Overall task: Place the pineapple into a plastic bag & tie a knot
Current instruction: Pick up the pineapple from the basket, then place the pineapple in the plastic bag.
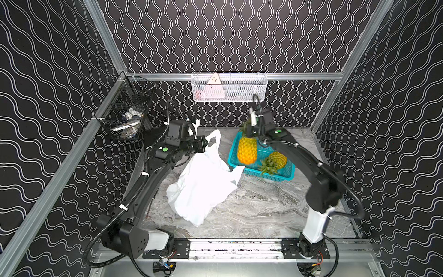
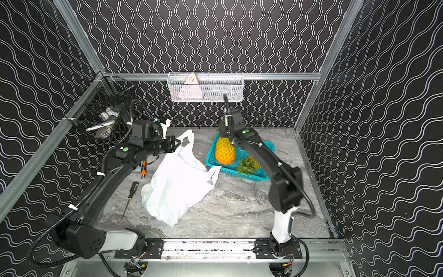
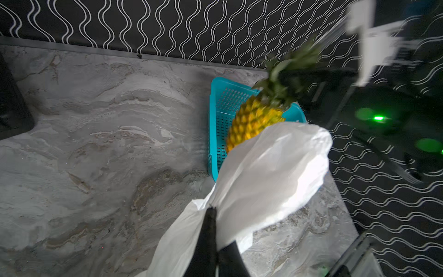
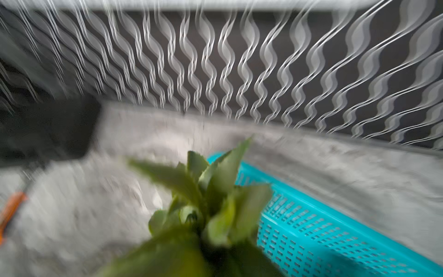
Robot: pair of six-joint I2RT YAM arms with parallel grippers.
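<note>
My right hand (image 1: 249, 130) is clamped on the crown of the pineapple (image 1: 247, 152). The fruit hangs upright under it, over the bag-side end of the teal basket (image 1: 286, 173). My left hand (image 1: 208, 143) is pinched together on a handle of the plastic bag (image 1: 201, 187). The bag is slumped on the surface (image 1: 263, 211) just beside the basket. A second pineapple (image 1: 276, 159) lies inside the basket.

The left arm (image 1: 136, 194) and right arm (image 1: 297, 153) are matte black; white base links (image 1: 155, 239); a round green dot (image 1: 164, 149) on each; corrugated black cables (image 1: 93, 242), white ties (image 1: 123, 207).
</note>
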